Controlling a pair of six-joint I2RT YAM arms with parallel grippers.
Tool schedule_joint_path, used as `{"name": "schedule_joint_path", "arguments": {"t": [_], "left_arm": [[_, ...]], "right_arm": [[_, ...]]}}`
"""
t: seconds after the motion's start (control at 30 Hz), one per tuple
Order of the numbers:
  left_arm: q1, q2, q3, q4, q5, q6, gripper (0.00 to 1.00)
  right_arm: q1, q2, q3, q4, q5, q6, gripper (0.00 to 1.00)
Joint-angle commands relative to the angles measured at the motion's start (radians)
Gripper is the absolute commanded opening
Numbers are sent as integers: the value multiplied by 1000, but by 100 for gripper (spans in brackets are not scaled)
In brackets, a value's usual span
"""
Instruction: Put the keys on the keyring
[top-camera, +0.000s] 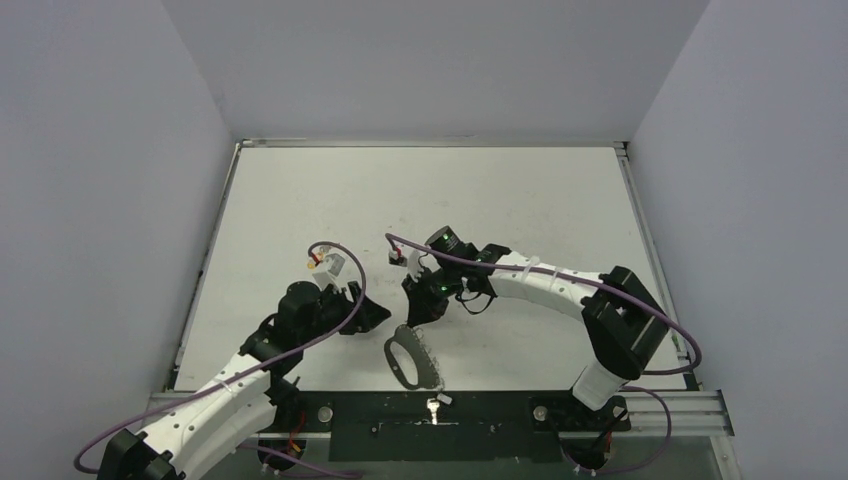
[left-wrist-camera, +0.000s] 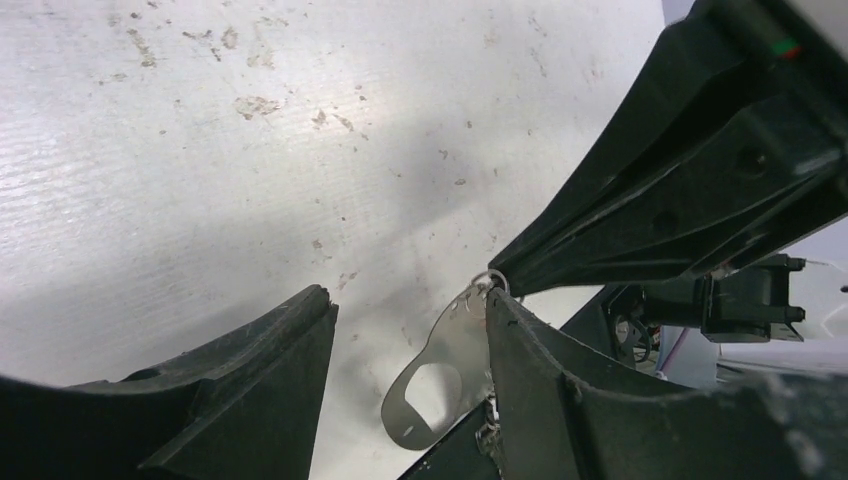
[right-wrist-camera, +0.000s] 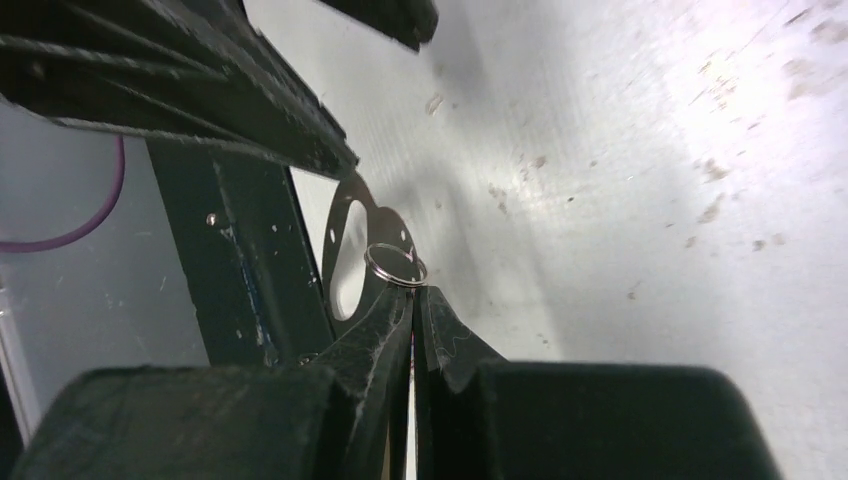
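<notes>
Right pincer is clamped tight, its tips pinching the small ring at the end of the keyring. From my left wrist camera I see the same thing from the other side: the right pincer's black fingers come down from the upper right to a point on that ring.

Left pincer is about half open and has hold of nothing. The keyring's flat plate, with its oval hole, sits beyond the fingertips, not in the gap, nearer to one finger than to the other. I can't tell whether it touches that nearer finger.

From above, the keyring is at the near edge of the worktop, between the two arms, with both pincers meeting just over its far end. I can't tell whether its lower end rests on the surface.

One silver key lies apart from all this, on the black rail in front of the worktop, between the arm bases.
</notes>
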Motion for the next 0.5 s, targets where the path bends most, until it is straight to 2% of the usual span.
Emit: {"name": "schedule_joint_path", "arguments": {"t": [0.0, 0.13, 0.23, 0.37, 0.47], "left_arm": [[2, -8, -31, 200, 67, 5, 54], [-7, 23, -81, 328, 98, -37, 54], [-31, 53, -94, 382, 94, -36, 47], [-108, 93, -99, 454, 47, -10, 40], [-186, 107, -85, 457, -17, 35, 38]], "right_arm": [[4, -61, 85, -44, 95, -75, 0], [4, -63, 159, -104, 126, -119, 0], [4, -59, 215, -142, 138, -148, 0], [4, -48, 295, -192, 168, -175, 0], [4, -44, 349, -228, 183, -196, 0]]}}
